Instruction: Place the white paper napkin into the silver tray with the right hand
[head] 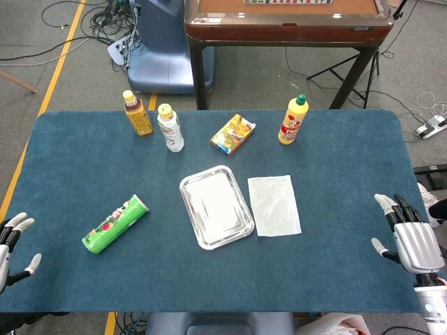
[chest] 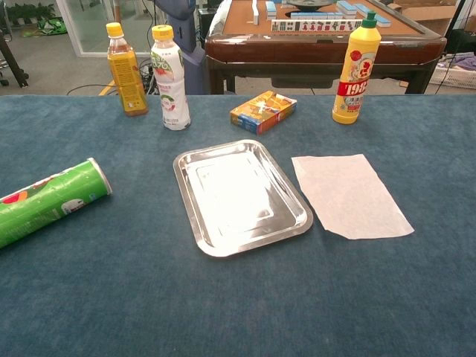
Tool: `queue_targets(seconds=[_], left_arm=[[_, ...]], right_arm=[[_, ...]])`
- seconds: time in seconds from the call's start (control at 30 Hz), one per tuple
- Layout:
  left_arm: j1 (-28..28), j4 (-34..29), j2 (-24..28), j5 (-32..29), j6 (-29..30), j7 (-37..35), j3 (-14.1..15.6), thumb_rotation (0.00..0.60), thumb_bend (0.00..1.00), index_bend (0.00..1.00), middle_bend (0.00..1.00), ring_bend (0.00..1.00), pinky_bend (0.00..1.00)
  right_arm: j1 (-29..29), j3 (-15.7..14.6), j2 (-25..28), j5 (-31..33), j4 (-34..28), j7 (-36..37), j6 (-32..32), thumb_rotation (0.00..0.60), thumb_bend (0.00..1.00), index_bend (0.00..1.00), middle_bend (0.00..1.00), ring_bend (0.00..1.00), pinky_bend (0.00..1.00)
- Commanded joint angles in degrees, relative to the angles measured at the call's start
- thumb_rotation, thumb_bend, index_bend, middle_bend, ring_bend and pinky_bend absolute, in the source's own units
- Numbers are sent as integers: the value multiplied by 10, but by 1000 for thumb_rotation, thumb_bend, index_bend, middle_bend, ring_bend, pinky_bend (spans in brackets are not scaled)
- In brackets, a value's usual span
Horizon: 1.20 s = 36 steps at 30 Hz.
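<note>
Lying mid-table: one white paper napkin (head: 274,204) beside one silver tray (head: 216,206); three bottles (head: 170,128) standing along the far edge. Hovering at the right edge with fingers spread, holding nothing: right hand (head: 408,234); same at the left edge: left hand (head: 12,241).

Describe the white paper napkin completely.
The white paper napkin is a thin, roughly rectangular sheet, seemingly soft tissue, lying flat and unfolded on the blue table covering. It sits just right of the silver tray, close beside it, not visibly overlapping. Its near edge looks slightly uneven. Nothing rests on it; neither robot hand touches it.
</note>
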Motion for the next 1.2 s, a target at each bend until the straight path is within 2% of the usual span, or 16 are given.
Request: queue_targets(seconds=[0.03, 0.23, 0.47, 0.6, 0.83, 0.97, 1.1, 1.2], left_arm=[[0, 1, -1, 1, 0, 1, 1, 600, 274, 194, 122, 107, 0], [1, -2, -2, 5, 3, 4, 2, 600, 274, 194, 122, 107, 0], [3, -8, -1, 9, 9, 11, 3, 600, 274, 194, 122, 107, 0], [4, -10, -4, 10, 9, 16, 5, 600, 274, 194, 122, 107, 0], [4, -14, -7, 13, 10, 26, 7, 600, 274, 194, 122, 107, 0], [7, -16, -8, 13, 15, 29, 7, 600, 274, 194, 122, 107, 0], [11, -16, -7, 11, 18, 29, 8, 600, 274, 194, 122, 107, 0], [13, -16, -7, 10, 19, 28, 9, 600, 274, 194, 122, 107, 0]], right_arm=[[1, -1, 0, -2, 1, 1, 0, 600, 256, 35, 129, 41, 188], [4, -4, 2, -15, 6, 4, -2, 600, 256, 35, 133, 41, 188], [39, -15, 6, -65, 24, -4, -40, 600, 255, 37, 169, 43, 189], [66, -19, -1, -89, 43, -3, -70, 600, 198, 51, 174, 45, 190], [115, -21, -36, -124, 103, 7, -113, 600, 195, 221, 212, 62, 190], [141, -26, -63, -138, 142, 15, -136, 600, 196, 278, 231, 80, 191], [157, -30, -87, -141, 173, 29, -151, 600, 263, 318, 240, 87, 193], [169, -35, -108, -143, 201, 41, -161, 600, 268, 352, 251, 95, 193]])
